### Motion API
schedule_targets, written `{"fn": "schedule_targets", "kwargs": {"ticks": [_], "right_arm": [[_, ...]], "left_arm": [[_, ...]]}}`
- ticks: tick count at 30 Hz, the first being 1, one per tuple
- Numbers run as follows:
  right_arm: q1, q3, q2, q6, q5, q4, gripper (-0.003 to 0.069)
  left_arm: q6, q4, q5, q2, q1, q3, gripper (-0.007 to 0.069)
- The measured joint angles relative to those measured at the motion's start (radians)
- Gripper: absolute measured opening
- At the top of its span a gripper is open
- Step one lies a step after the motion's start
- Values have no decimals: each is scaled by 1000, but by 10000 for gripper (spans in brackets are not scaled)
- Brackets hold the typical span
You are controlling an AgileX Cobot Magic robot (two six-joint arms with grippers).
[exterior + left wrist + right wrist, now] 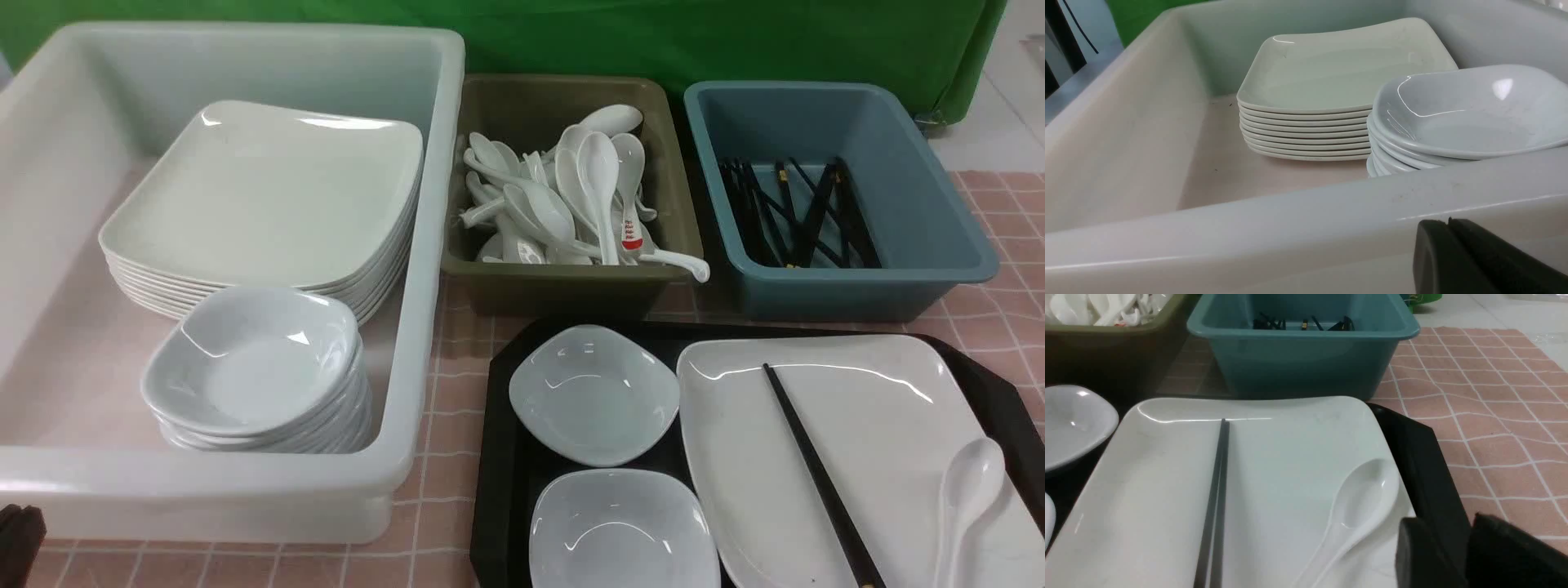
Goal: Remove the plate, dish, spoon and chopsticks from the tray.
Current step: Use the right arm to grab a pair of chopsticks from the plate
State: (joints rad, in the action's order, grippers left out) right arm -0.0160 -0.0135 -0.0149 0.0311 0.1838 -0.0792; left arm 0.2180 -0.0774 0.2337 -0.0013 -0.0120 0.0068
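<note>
Both low — left hand (1449,223) closed, right hand (1439,539) apparently parted.

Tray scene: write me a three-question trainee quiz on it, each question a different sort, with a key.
1. True or false: the chopsticks lie across the plate.
2. How many small dishes sit on the tray? A one, B two, C three.
3. Fill in: on the plate, the spoon lies to the robot's ___ of the chopsticks.
Key: 1 true; 2 B; 3 right.
</note>
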Motion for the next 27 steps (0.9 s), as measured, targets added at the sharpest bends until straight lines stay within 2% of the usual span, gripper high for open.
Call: {"fn": "schedule_targets", "kwargs": {"ticks": [20, 23, 24, 26, 27], "right_arm": [[0, 0, 0, 0, 0, 0, 247], [0, 0, 0, 0, 0, 0, 247], [0, 0, 0, 0, 0, 0, 247], [0, 0, 0, 0, 0, 0, 247], [0, 0, 0, 0, 0, 0, 247]], "left_arm": [[14, 22, -28, 0, 0, 0, 20], [-13, -49, -94, 0, 0, 0, 21], [-75, -175, -197, 0, 0, 0, 20], [-112, -245, -263, 0, 0, 0, 20], [-160, -329, -380, 0, 0, 0, 20]]}}
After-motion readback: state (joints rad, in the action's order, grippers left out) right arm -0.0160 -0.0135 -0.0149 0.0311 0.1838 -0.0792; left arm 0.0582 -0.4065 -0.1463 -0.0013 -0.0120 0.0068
